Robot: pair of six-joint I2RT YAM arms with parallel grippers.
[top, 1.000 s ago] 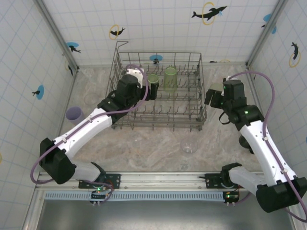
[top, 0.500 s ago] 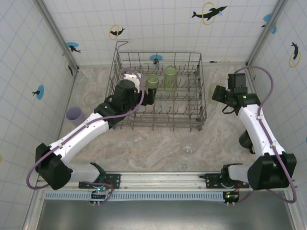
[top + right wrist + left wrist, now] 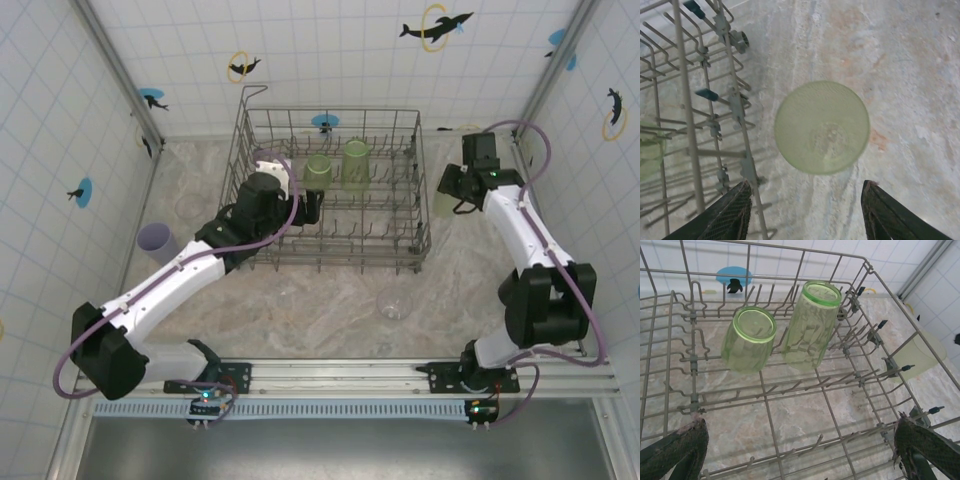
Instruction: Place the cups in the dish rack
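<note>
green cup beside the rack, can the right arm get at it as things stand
probably yes: the right arm hangs right above the green cup, jaws apart either side, nothing between them; only the dish rack wall stands close

Bright, even light; faint shadows under the dish rack [image 3: 340, 262]; edges slightly bowed.

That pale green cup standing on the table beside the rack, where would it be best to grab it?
Probably around its round sides, from straight above: the cup stands on end, clear of the dish rack, so the right tool could straddle it.
</note>
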